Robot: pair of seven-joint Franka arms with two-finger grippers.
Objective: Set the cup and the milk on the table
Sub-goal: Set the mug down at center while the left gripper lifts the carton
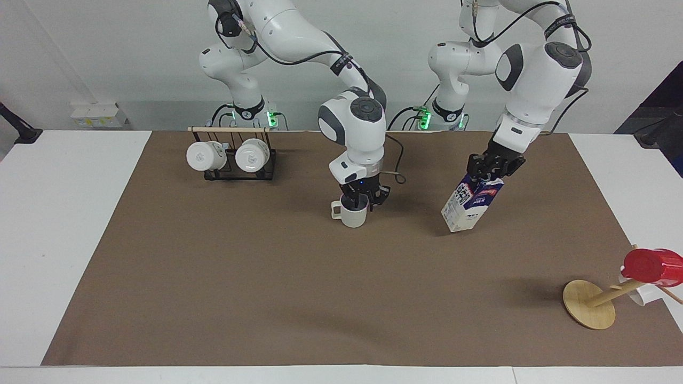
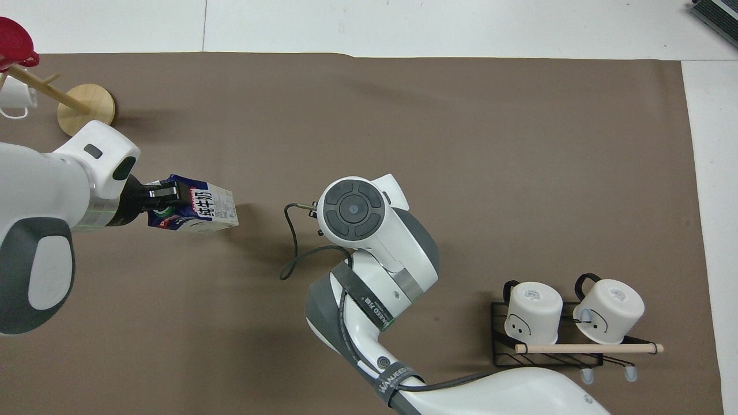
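Note:
The off-white cup [image 1: 353,216] is upright at the middle of the brown mat [image 1: 267,293] on the white table [image 1: 64,213]. Its base is at or just above the mat. My right gripper [image 1: 363,200] is opening at the cup's rim from above. In the overhead view the right arm's wrist [image 2: 351,210] hides the cup. My left gripper [image 1: 491,169] is shut on the top of the milk [image 1: 467,205] and holds it tilted, with its lower corner close to the mat, beside the cup toward the left arm's end. The overhead view shows the left gripper [image 2: 164,195] and the milk [image 2: 204,204] too.
A black rack with two white mugs [image 1: 235,157] stands near the robots at the right arm's end and also shows in the overhead view [image 2: 553,323]. A wooden stand [image 1: 589,304] with a red cup [image 1: 648,265] is at the left arm's end, farther from the robots.

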